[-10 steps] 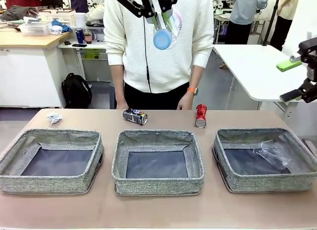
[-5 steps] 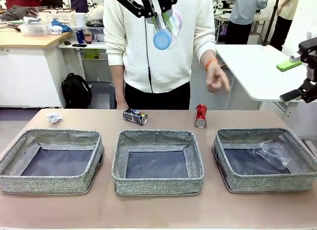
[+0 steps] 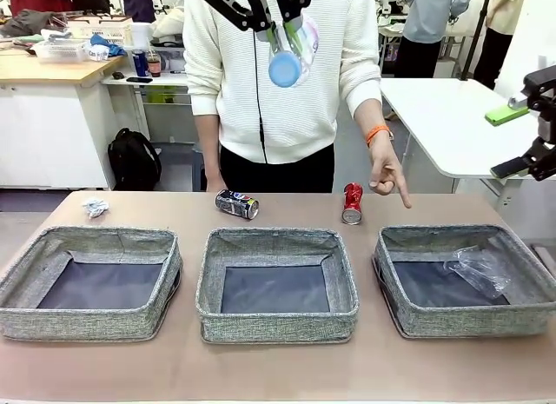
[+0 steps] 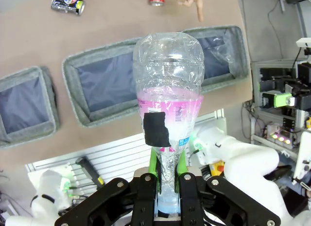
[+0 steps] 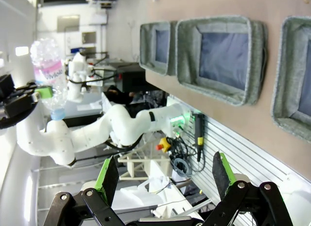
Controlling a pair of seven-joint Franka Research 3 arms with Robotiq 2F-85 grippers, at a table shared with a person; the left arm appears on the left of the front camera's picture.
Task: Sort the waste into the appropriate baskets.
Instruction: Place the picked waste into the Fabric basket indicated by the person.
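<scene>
- While the left arm's jaws hang high over the counter, they are clamped on the neck of the clear blue-capped plastic bottle, with green pads pressed to either side of the neck close by the cap.
- The left wrist view looks past the bottle's pink label and crumpled clear body, down at the middle basket.
- The right arm's jaws stand wide apart with nothing between them. In the front view they are at the picture's right edge, beyond the counter's right end and higher than the baskets.
- Three grey woven baskets sit in a row along the near side of the counter.
- The left basket and the middle basket show bare dark bottoms.
- The right basket holds the clear plastic film, crumpled toward its right side.
- The dark blue-black soda can lies on its side on the counter, just behind the far left corner of the middle basket.
- The red soda can, dented, lies on its side on the counter behind the gap between the middle and right baskets.
- The small white paper wad lies behind the left basket, near the counter's far left corner.
- A person in a cream sweater stands at the far side. One hand has its index finger pointing down, just right of the red can and apart from it, above the far left corner of the right basket.
</scene>
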